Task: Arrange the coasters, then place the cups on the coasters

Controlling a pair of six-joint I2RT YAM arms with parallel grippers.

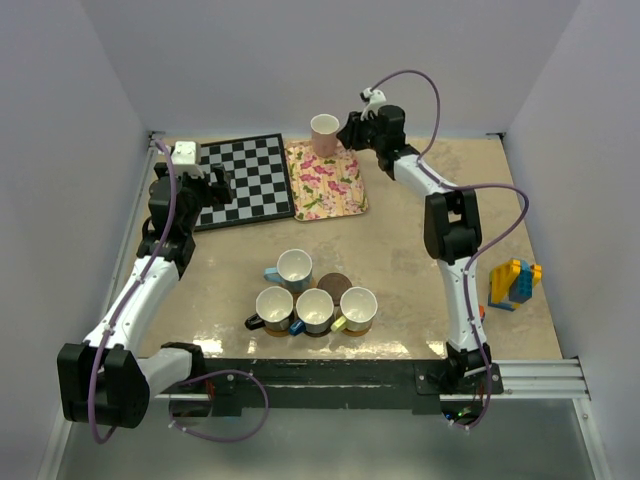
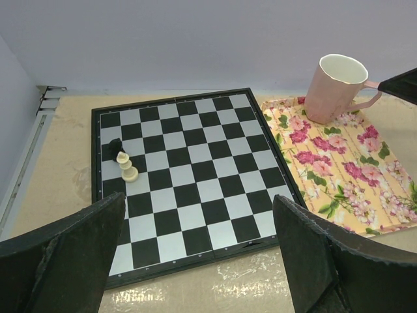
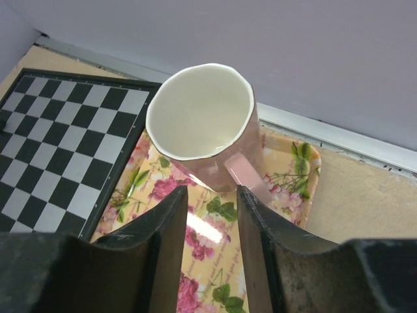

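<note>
A pink cup (image 1: 324, 132) (image 3: 202, 124) (image 2: 333, 88) stands upright at the far end of the floral tray (image 1: 335, 195). My right gripper (image 1: 349, 135) (image 3: 212, 195) is just to its right, open with the jaws narrowed. The cup's handle (image 3: 251, 179) lies at the tip of its right finger, not between the fingers. My left gripper (image 1: 222, 186) (image 2: 199, 208) hangs wide open over the chessboard (image 1: 245, 180), holding nothing. Mid-table stand a light blue cup (image 1: 295, 267), a black cup (image 1: 274, 308), a dark blue cup (image 1: 315, 311) and a yellow-green cup (image 1: 358, 308). A dark brown coaster (image 1: 335, 286) lies bare among them; any others are hidden.
A white chess piece (image 2: 129, 168) and a black one (image 2: 116, 149) stand on the board's left side. Coloured toy bricks (image 1: 513, 283) sit at the table's right edge. Grey walls close in the table at the back and on both sides.
</note>
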